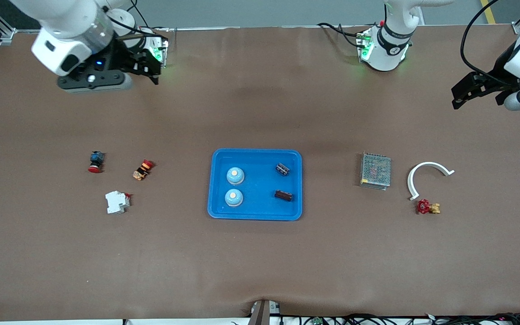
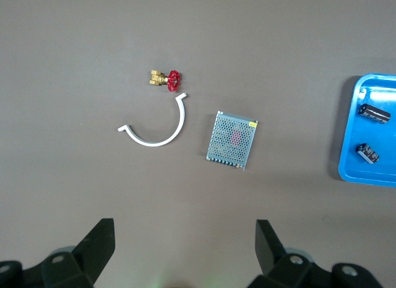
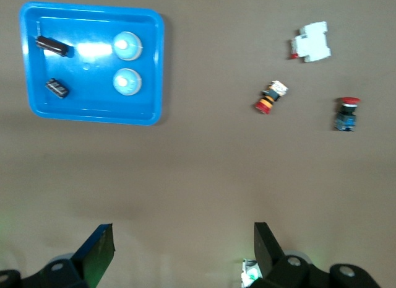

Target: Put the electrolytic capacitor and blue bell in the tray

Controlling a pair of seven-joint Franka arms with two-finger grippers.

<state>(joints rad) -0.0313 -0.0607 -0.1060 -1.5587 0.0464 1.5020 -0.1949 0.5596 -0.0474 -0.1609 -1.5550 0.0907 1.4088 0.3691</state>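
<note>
Both sets of jaws spread wide and empty: left gripper [image 2: 182, 248] up over bare surface at the left arm's end near its base, right gripper [image 3: 179, 251] up over bare surface at the right arm's end near its base, left arm all but still, right arm moving. Task looks done as things lie: tray [image 1: 255, 215] mid-surface holds two blue bells [image 1: 235, 175] [image 1: 234, 197] on the side toward the right arm, two electrolytic capacitors [image 1: 282, 169] [image 1: 283, 195] on the side toward the left arm, all well inside the rim, none touching. Off-tray clutter: mesh power supply [image 1: 376, 170], white curved clip [image 1: 427, 177], red-handled valve [image 1: 428, 207] toward left arm's end; white breaker [image 1: 117, 201], red-yellow switch [image 1: 143, 169], red push button [image 1: 96, 161] toward right arm's end. Risks from here, judgement only: a needless extra reach into the tray could knock a capacitor, which lies on its side and may roll, or nudge a bell over the low rim; a distractor could get grabbed by mistake; a low sweep could shove the light tray.
</note>
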